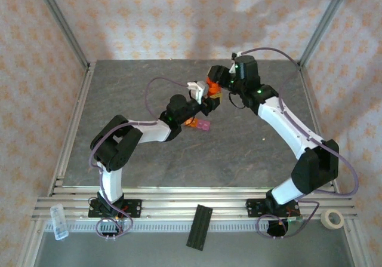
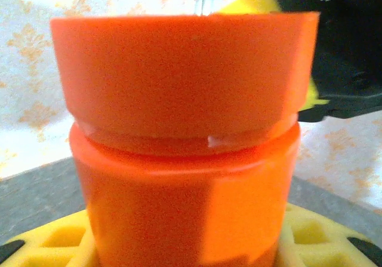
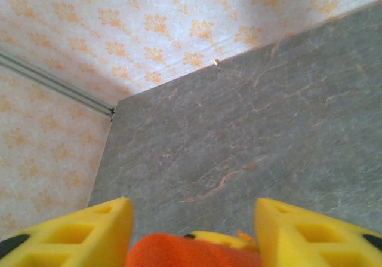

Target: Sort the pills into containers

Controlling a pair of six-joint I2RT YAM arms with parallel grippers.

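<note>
An orange bottle [image 1: 213, 94] with its orange cap [image 2: 185, 70] is held up over the middle of the table. My left gripper [image 1: 206, 103] is shut on the bottle's body [image 2: 179, 207], one yellow finger [image 2: 54, 243] on each side. My right gripper [image 1: 218, 85] hovers at the cap [image 3: 179, 252], with its jaws about half open and a yellow finger [image 3: 89, 231] on either side of the cap. The containers [image 1: 199, 124], a short strip with an orange end and a pink end, lie on the table below the left wrist. The pills are hidden.
The grey stone-look table [image 1: 239, 153] is fenced by aluminium posts and patterned walls. On the near rail lie a clear plastic box [image 1: 59, 221], a black flat strip [image 1: 200, 226] and a roll of tape [image 1: 332, 219].
</note>
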